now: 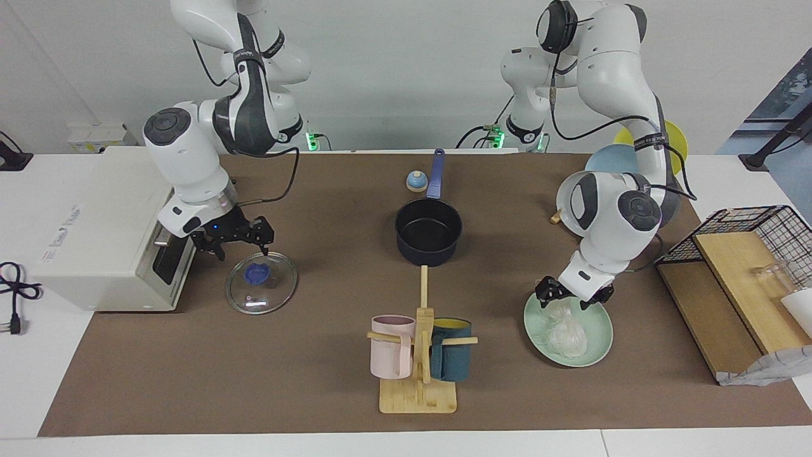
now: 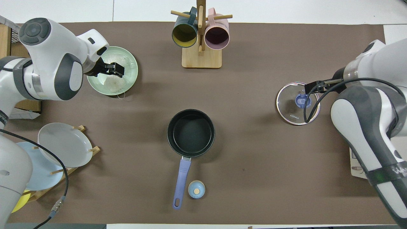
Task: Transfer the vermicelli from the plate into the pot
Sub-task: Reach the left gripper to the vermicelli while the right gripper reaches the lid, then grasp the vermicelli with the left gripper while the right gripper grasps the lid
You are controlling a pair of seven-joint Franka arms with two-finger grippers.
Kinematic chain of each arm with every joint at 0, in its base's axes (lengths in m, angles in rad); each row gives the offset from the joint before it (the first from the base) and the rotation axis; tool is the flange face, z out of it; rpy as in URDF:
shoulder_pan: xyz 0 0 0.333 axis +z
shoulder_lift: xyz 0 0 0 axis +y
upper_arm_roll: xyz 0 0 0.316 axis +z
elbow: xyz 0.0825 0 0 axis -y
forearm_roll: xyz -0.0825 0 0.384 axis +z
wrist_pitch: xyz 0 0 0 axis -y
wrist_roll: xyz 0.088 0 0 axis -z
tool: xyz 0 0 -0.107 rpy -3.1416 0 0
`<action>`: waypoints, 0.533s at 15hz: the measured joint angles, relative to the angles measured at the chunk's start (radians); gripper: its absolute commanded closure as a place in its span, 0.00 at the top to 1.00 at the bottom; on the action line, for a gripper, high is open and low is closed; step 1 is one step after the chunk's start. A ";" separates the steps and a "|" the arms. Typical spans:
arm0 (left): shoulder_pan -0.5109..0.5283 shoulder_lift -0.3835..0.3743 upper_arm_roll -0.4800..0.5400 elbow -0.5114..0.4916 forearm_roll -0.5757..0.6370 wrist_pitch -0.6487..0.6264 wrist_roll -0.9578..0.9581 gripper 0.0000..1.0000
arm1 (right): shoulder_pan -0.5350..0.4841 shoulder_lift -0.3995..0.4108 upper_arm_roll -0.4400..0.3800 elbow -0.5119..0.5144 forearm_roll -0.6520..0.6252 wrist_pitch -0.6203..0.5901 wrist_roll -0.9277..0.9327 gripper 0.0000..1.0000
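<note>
While my right gripper (image 1: 263, 233) waits, fingers open, over the glass lid (image 1: 261, 283), my left gripper (image 1: 574, 297) spreads wide over the plate (image 1: 596, 346) to grasp vermicelli (image 1: 566, 331).

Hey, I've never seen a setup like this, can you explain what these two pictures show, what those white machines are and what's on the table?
These are two white robot arms at a brown-covered table, each ending in a two-finger hand. One picture faces the robots from across the table; the other looks steeply down from above their own end, so the sides swap.

The left hand is down at the mint-green plate, right above the vermicelli, a clump of glassy noodles lying on it. It is open, not gripping them yet. The right hand hangs over a glass lid with a blue knob.

Mid-table stands an empty dark pot with a blue handle, a small blue bell beside that handle. There are also a wooden mug stand with a pink and a teal mug, a plate rack, and a white appliance.
</note>
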 measured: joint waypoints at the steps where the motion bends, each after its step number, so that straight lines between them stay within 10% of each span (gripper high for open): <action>1: 0.000 0.004 0.000 -0.004 0.000 0.014 0.009 1.00 | 0.000 0.004 0.000 -0.021 0.000 0.026 -0.009 1.00; 5: 0.000 0.012 0.003 -0.023 0.000 0.040 0.062 0.93 | 0.000 0.010 0.000 -0.098 0.000 0.114 -0.071 1.00; 7: 0.002 0.012 0.004 -0.027 0.000 0.044 0.072 0.56 | -0.001 0.024 -0.001 -0.119 0.000 0.150 -0.090 1.00; 8: 0.002 0.012 0.004 -0.030 0.000 0.046 0.074 0.20 | -0.001 0.037 -0.001 -0.123 0.000 0.166 -0.093 1.00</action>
